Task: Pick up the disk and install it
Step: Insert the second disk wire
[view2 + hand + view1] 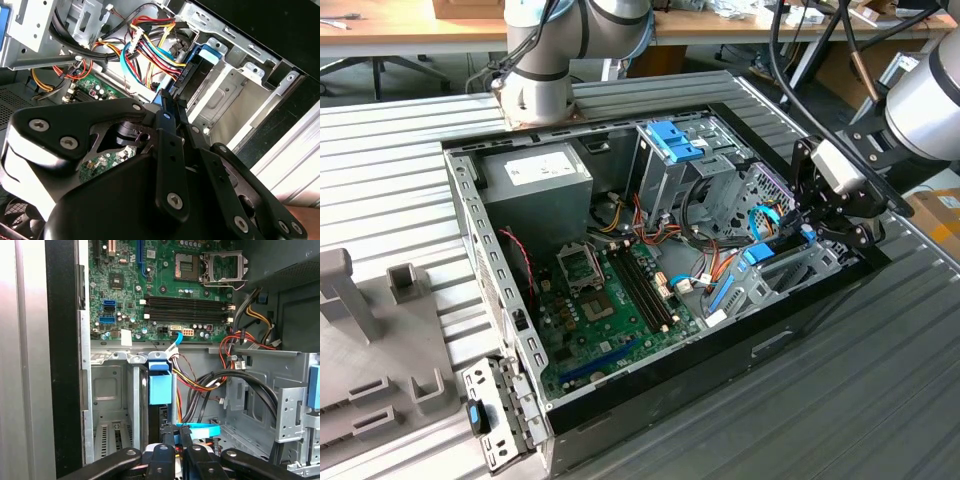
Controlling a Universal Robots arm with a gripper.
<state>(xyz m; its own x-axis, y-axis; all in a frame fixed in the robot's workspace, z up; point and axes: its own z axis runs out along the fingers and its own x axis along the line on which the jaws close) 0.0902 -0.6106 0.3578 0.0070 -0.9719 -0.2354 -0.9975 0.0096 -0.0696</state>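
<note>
**Disk on edge in the bay, pincer at its rear end**

In the first wrist view, lower middle of the frame, the disk (pixel 160 390) stands on edge in the silver bay (pixel 107 390), its blue tab towards the motherboard (pixel 165 285). The pincer (pixel 172 432) sits directly behind it, fingers pressed close on the disk's near edge. The long axis runs from the pincer straight ahead towards the board. In the exterior view, right of centre, the pincer (pixel 807 235) hangs over the case's (pixel 470 230) right corner, where the disk (pixel 757 254) shows blue.
</note>
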